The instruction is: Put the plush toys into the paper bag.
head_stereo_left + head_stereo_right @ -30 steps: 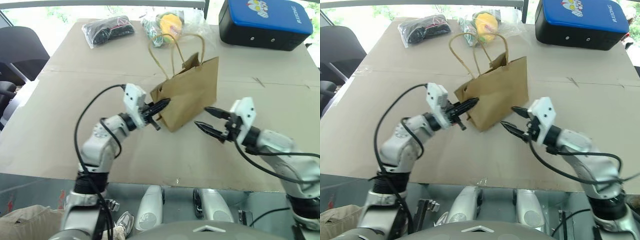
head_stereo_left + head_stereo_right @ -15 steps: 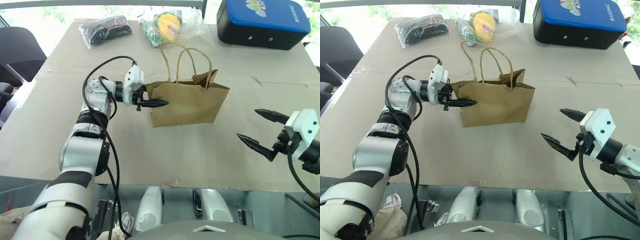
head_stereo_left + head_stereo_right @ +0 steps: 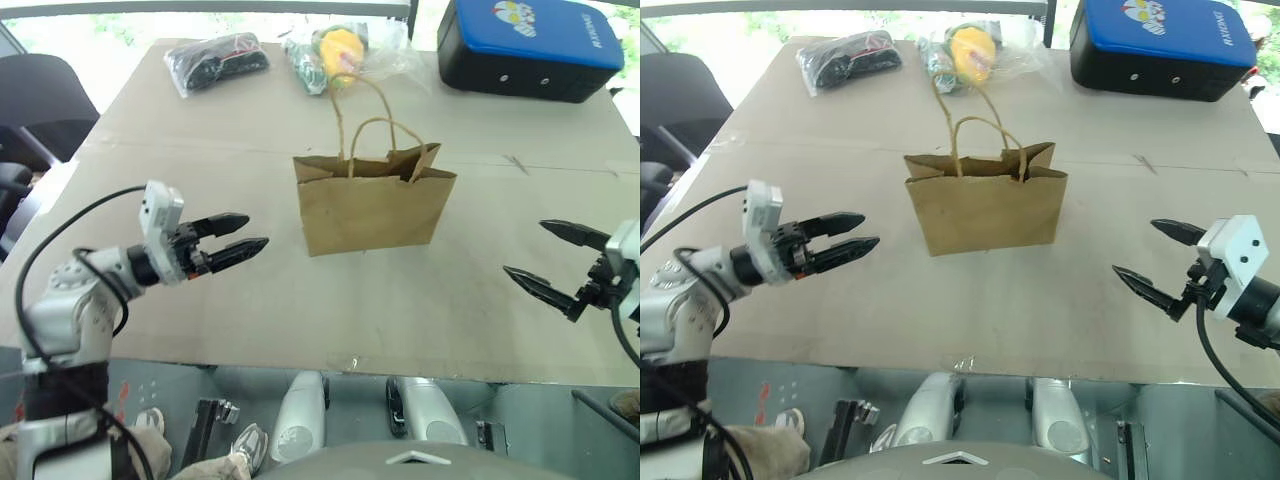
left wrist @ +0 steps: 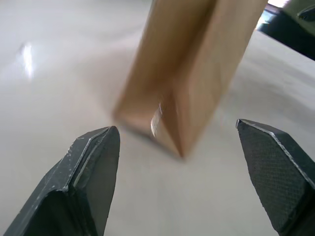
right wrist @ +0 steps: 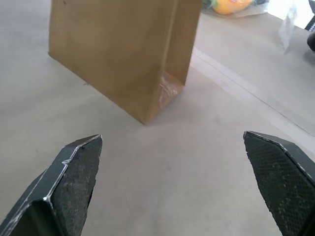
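On the table, the paper bag stands upright, handles up.

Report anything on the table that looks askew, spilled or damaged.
Nothing stands out. The paper bag stands upright mid-table, its top rim creased and its handles up, with both open grippers apart from it.

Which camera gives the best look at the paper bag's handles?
The left eye view: the paper bag stands upright with both cord handles fully visible above its rim. The right eye view shows the same. Both wrist views catch the bag's lower body and a side fold.
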`<state>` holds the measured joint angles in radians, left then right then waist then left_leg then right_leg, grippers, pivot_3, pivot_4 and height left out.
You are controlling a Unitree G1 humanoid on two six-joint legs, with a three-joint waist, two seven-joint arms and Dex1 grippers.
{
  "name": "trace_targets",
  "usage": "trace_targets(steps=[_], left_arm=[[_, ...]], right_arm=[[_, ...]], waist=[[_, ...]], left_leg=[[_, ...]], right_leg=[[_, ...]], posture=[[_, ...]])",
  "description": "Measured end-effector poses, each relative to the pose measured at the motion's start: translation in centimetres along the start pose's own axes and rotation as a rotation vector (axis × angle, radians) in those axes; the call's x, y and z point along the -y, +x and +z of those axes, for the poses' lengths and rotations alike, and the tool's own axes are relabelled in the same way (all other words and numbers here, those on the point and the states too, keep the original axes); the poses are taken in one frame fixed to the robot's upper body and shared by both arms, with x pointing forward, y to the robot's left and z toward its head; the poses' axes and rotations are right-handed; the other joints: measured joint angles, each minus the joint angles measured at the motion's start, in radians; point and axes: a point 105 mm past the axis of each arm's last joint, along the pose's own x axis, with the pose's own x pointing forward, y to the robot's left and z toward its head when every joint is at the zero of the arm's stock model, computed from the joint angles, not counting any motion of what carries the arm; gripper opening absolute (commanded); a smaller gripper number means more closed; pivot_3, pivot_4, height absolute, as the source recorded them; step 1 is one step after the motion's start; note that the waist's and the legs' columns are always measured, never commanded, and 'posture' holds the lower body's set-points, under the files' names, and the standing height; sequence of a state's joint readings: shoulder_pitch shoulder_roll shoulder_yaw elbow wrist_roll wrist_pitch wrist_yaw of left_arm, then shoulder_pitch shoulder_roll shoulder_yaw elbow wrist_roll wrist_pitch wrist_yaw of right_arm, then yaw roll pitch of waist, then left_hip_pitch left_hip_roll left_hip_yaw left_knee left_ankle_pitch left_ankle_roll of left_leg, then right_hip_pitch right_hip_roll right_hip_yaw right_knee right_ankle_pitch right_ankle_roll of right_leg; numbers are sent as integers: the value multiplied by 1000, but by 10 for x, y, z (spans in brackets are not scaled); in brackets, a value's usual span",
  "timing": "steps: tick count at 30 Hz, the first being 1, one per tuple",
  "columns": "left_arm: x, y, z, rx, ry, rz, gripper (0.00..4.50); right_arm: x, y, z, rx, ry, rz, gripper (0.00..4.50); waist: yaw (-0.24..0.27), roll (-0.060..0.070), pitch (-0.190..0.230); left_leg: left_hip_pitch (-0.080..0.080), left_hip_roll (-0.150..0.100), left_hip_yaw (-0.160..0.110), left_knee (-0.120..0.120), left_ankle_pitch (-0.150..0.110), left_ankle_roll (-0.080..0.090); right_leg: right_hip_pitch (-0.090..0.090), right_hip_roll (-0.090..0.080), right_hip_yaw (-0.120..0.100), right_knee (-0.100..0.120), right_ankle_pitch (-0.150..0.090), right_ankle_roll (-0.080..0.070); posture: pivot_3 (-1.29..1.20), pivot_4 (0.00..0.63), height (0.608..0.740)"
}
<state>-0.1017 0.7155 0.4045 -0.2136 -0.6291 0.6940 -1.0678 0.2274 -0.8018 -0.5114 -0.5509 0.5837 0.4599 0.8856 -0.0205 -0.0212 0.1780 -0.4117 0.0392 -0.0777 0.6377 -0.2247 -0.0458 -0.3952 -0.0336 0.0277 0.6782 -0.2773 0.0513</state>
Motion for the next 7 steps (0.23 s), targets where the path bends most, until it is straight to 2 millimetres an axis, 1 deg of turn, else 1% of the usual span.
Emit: trace_targets(steps=[2,3,4,6,7], left_arm=[[10,-4,-1,7,5,34,4152],[19,-11,-10,5,-6,76,4152],[19,-11,-12,3,-10,78,4152],[27,-16,-26,-10,-44,117,4152],[28,-16,-28,-10,-51,121,4152]], right_arm=[[3,-3,-3,-12,-8,-6,4500],[5,-5,-6,-23,-14,-14,4500],[5,-5,-7,-25,-11,-15,4500],[7,-8,-17,-48,25,-27,4500],[6,-9,-19,-51,37,-29,4500]], waist=[[14,0,0],[12,0,-1],[12,0,-1],[10,0,-1],[11,0,-1]], left_leg=[[0,0,0,1,0,0],[2,0,2,1,0,0],[3,0,2,1,0,0],[3,0,2,0,0,0],[4,0,2,0,0,0]], right_leg=[[1,0,0,0,0,0],[2,0,2,-1,0,0],[3,0,2,-1,0,0],[4,0,2,-1,0,0],[4,0,2,-1,0,0]], posture=[[0,150,740],[0,150,740],[0,150,740],[0,150,740],[0,150,740]])
